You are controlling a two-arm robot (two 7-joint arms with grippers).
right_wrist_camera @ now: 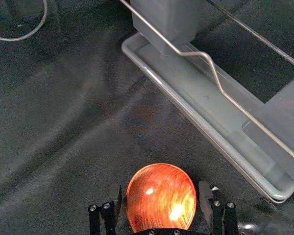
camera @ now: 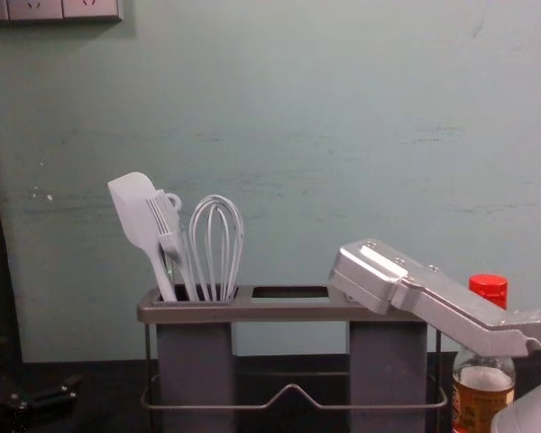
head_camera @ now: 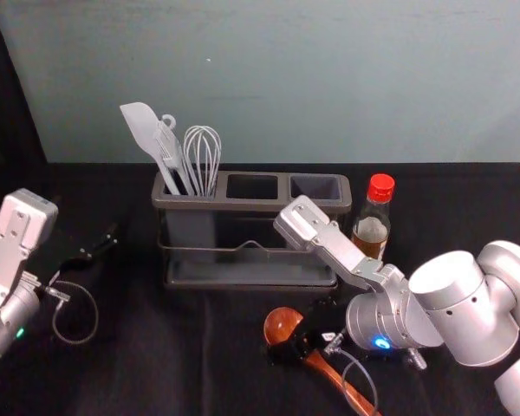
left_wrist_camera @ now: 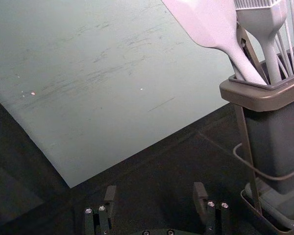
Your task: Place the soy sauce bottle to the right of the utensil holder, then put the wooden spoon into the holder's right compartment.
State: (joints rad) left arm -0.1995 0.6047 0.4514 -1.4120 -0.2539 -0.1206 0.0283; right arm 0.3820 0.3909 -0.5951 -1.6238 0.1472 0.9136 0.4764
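Near the bottom of the head view, the spoon (head_camera: 347,386) is lying aslant on the surface (head_camera: 156,373), handle pointing toward the near right, bowl (head_camera: 279,324) toward the holder. Step two is therefore being judged as barely begun.

Right gripper (right_wrist_camera: 160,192): reaching down over the spoon, in front of the holder. Its fingers (right_wrist_camera: 205,194) are standing spread, one on either side of the bowl in the right wrist view; no pinch is showing. Whether either is touching the wood, cannot tell.

Left gripper (left_wrist_camera: 155,191): idling out to the left of the holder, fingers spread, holding nothing.

Farther back, the holder (head_camera: 251,205) is standing upright. Spatula (camera: 133,204), brush (camera: 167,225) and whisk (camera: 216,239) are sitting in its left compartment. Nothing is sticking up from the middle compartment (head_camera: 251,186) or the right compartment (head_camera: 316,186); the latter is awaiting the spoon.

Bottle (head_camera: 371,229), red cap (head_camera: 380,186) on, is standing upright just beside the holder's right end, so step one is looking complete.

Remaining, by judgement: closing on the spoon, lifting, tilting it steep, lowering it into the right compartment. Risks: the round bowl may be slipping out of a shallow grip, and the forearm (head_camera: 334,247) is passing close to the bottle, so a sideways swing may be knocking it.
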